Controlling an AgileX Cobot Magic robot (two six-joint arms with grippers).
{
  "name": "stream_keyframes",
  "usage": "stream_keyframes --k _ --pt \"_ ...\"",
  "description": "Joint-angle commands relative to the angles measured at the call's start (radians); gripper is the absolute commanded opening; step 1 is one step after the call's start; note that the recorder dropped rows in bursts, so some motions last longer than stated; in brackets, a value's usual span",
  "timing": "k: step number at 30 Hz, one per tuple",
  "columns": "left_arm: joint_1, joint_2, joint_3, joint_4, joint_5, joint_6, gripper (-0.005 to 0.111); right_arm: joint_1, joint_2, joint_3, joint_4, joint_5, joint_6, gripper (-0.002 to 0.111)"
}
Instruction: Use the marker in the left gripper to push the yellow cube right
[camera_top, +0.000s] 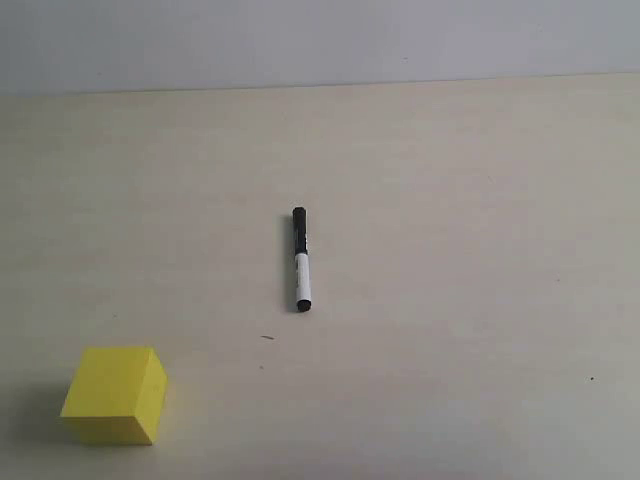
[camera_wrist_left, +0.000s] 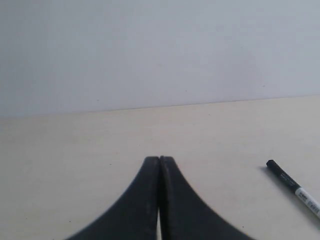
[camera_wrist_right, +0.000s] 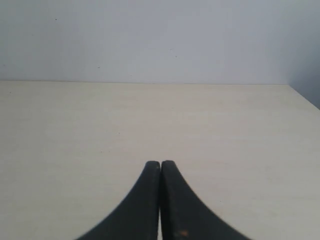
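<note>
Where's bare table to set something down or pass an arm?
Exterior view: table is mostly bare. Everything right of the marker is free, so is the far strip between marker and wall. Gap between marker and yellow cube is open. Nowhere crowded; only the cube fills the near-left corner.

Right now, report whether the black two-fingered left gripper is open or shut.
Shut and empty: the left gripper has its fingers pressed together, nothing between, while the white-barrelled, black-capped marker lies loose on the pale table.
</note>
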Motion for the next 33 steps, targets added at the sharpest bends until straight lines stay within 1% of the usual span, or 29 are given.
stream_keyframes --k 1,5,10,12,14,16,18,21,24,27,29,31,33 --pt "-0.007 -0.007 0.000 -0.057 -0.024 -0.046 0.000 -0.006 -0.005 0.004 0.001 -0.006 -0.001 0.000" --pt "-0.007 -0.007 0.000 -0.112 -0.046 -0.109 0.000 -0.006 -0.005 0.004 0.001 -0.006 -0.001 0.000" --pt "-0.007 -0.007 0.000 -0.212 -0.127 -0.196 0.000 -0.006 -0.005 0.004 0.001 -0.006 -0.001 0.000" --pt "-0.007 -0.007 0.000 -0.248 -0.183 -0.226 0.000 -0.006 -0.005 0.004 0.001 -0.006 -0.001 0.000" --pt "-0.007 -0.007 0.000 -0.300 -0.290 -0.287 0.000 -0.006 -0.005 0.004 0.001 -0.006 -0.001 0.000" --pt "-0.007 -0.007 0.000 -0.297 -0.387 -0.344 0.000 -0.006 -0.005 0.004 0.001 -0.006 -0.001 0.000" --pt "-0.007 -0.007 0.000 -0.297 -0.459 -0.351 0.000 -0.006 -0.005 0.004 0.001 -0.006 -0.001 0.000" --pt "-0.007 -0.007 -0.023 -0.294 -0.447 -0.351 0.000 -0.006 -0.005 0.004 0.001 -0.006 -0.001 0.000" --pt "-0.007 0.003 -0.108 -0.290 -0.416 -0.345 0.000 -0.006 -0.005 0.004 0.001 -0.004 -0.001 0.000" --pt "-0.007 0.080 -0.210 -0.280 -0.403 -0.333 0.000 -0.006 -0.005 0.004 0.001 -0.004 -0.001 0.000" --pt "-0.007 0.162 -0.288 -0.271 -0.385 -0.304 0.000 -0.006 -0.005 0.004 0.001 -0.004 -0.001 0.000" --pt "-0.006 0.254 -0.364 -0.271 -0.319 -0.247 0.000 -0.006 -0.005 0.004 0.001 -0.004 -0.001 0.000" --pt "-0.006 0.377 -0.458 -0.266 -0.186 -0.192 0.000 -0.006 -0.005 0.004 0.001 -0.004 -0.001 0.000"
